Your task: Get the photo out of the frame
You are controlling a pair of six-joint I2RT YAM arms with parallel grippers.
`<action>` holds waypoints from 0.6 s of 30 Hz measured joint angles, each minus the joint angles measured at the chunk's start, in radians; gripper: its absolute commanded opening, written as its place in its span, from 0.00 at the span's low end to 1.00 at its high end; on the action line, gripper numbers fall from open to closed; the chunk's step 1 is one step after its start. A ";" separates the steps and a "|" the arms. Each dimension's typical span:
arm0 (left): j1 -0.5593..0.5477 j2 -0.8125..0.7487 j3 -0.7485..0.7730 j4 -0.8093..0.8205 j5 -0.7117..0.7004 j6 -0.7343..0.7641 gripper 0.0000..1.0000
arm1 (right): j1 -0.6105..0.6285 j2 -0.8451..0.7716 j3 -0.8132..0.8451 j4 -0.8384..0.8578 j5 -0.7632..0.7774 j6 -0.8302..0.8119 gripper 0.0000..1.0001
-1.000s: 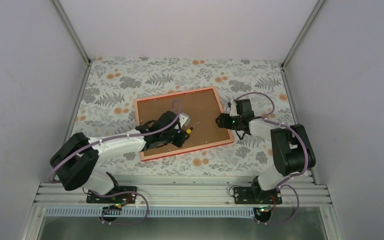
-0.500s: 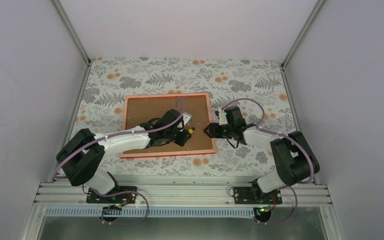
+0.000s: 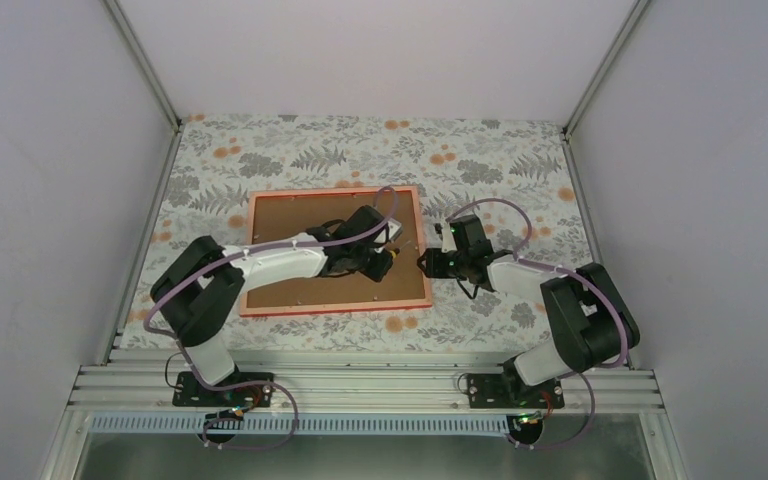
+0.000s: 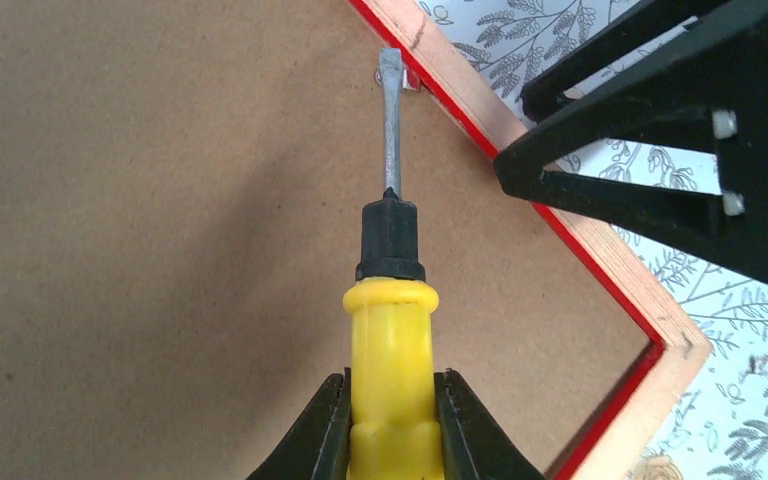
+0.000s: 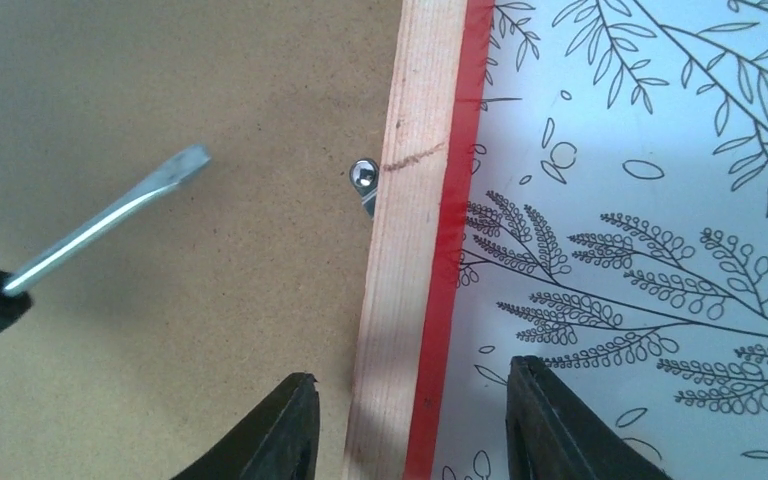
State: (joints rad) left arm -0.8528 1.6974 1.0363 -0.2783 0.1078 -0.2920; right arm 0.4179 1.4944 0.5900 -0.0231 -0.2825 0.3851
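1. Floral tablecloth (image 3: 260, 150) underneath; left gripper (image 4: 392, 405) clamps a yellow screwdriver (image 4: 390, 330), blade aimed at the retaining clip (image 4: 405, 78).
2. Right gripper (image 5: 412, 400) straddles the frame (image 5: 400, 250) at its rim, jaws unclosed, likely to steady it.
3. Frame lies face-down; photo unseen, presumably beneath.

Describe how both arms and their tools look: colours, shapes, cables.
The left arm and right arm look alike: white links between bulky black joint housings, with a lilac cable looping loosely along each. The left tool and right tool are matte black with two tapered fingers; white screw heads show on the right tool's side.
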 measured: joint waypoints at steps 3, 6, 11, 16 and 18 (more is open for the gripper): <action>0.005 0.045 0.046 -0.021 -0.002 0.020 0.02 | 0.000 0.003 -0.002 0.000 0.003 -0.006 0.32; 0.012 0.087 0.089 -0.052 -0.007 0.035 0.02 | 0.000 0.004 -0.005 0.001 0.008 -0.013 0.30; 0.025 0.148 0.155 -0.089 -0.018 0.055 0.02 | 0.000 0.010 -0.006 0.008 0.006 -0.018 0.30; 0.027 0.190 0.193 -0.109 -0.021 0.072 0.02 | 0.002 0.014 -0.006 0.012 0.004 -0.019 0.29; 0.027 0.204 0.205 -0.116 -0.021 0.077 0.02 | 0.006 0.019 -0.005 0.019 0.005 -0.021 0.25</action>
State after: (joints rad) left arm -0.8257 1.9015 1.2415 -0.3943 0.0868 -0.2153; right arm 0.4244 1.5131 0.5846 -0.0036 -0.2775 0.3637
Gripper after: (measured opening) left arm 0.169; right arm 0.290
